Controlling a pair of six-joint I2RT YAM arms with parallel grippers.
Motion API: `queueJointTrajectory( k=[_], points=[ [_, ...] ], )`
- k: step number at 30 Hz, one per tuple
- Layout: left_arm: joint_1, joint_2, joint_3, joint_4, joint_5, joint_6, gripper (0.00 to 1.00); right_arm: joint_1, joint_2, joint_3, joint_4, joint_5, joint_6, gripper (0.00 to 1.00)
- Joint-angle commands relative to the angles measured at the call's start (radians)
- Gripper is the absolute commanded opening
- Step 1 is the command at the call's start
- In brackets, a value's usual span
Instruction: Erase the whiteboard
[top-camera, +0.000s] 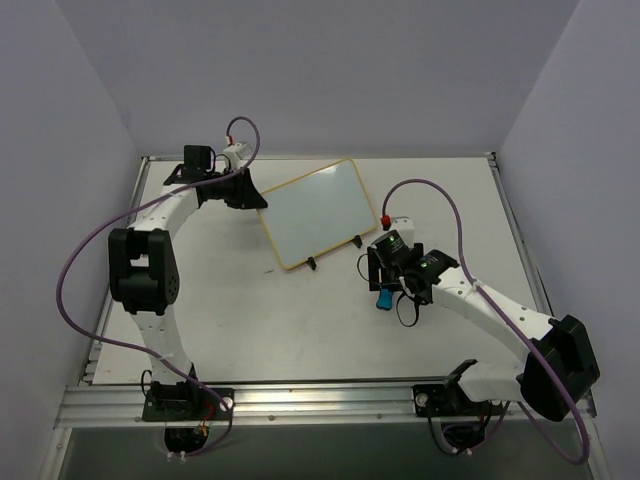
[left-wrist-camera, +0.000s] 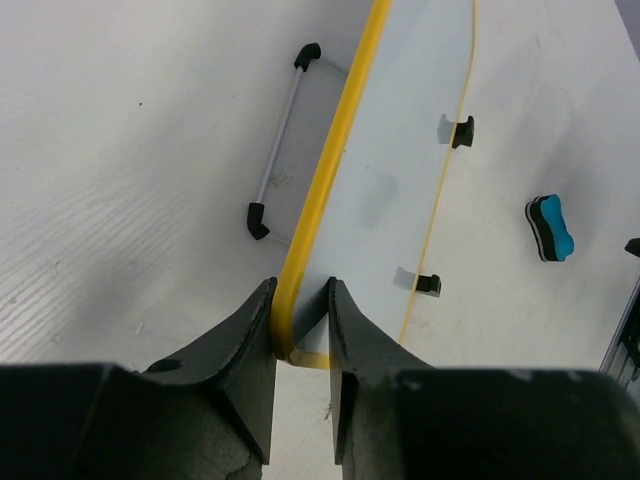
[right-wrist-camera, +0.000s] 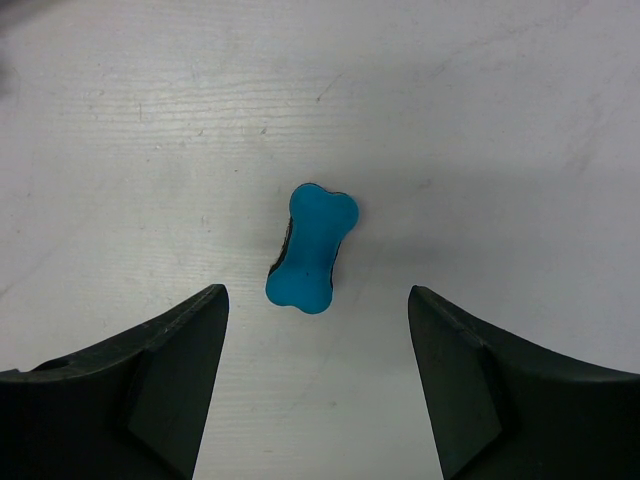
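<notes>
left claw (left-wrist-camera: 300, 305) is clamped on a corner of the whiteboard (top-camera: 315, 215), toward the back of the table (top-camera: 250, 320); right claw (right-wrist-camera: 315, 300) hangs wide open straight above the eraser (right-wrist-camera: 310, 250), long axis crosswise to the squeeze

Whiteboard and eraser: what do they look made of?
The whiteboard: smooth glossy white face, likely coated sheet, since it shows faint reflections; its yellow rim looks like plastic trim. The eraser: matte blue top, probably foam or soft plastic, over a dark layer, maybe felt; unconfirmed.
</notes>
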Motion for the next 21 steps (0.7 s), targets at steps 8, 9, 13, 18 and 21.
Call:
queueJointTrajectory(
  k=[8, 9, 13, 18, 21],
  points=[
    [0.002, -0.040, -0.009, 0.070, -0.205, 0.113, 0.44, 0.016, -0.008, -0.003, -0.021, 0.029, -0.018, 0.68],
    [-0.001, -0.043, -0.010, 0.070, -0.211, 0.117, 0.50, 0.016, -0.007, -0.003, -0.020, 0.029, -0.018, 0.68],
    [-0.018, -0.070, -0.027, 0.081, -0.226, 0.127, 0.58, 0.017, -0.005, -0.001, -0.021, 0.029, -0.018, 0.68],
    [-0.035, -0.101, -0.052, 0.102, -0.237, 0.133, 0.63, 0.022, -0.005, -0.001, -0.021, 0.030, -0.018, 0.68],
    [-0.038, -0.110, -0.058, 0.105, -0.254, 0.131, 0.68, 0.023, -0.005, -0.003, -0.021, 0.030, -0.017, 0.68]
  ],
)
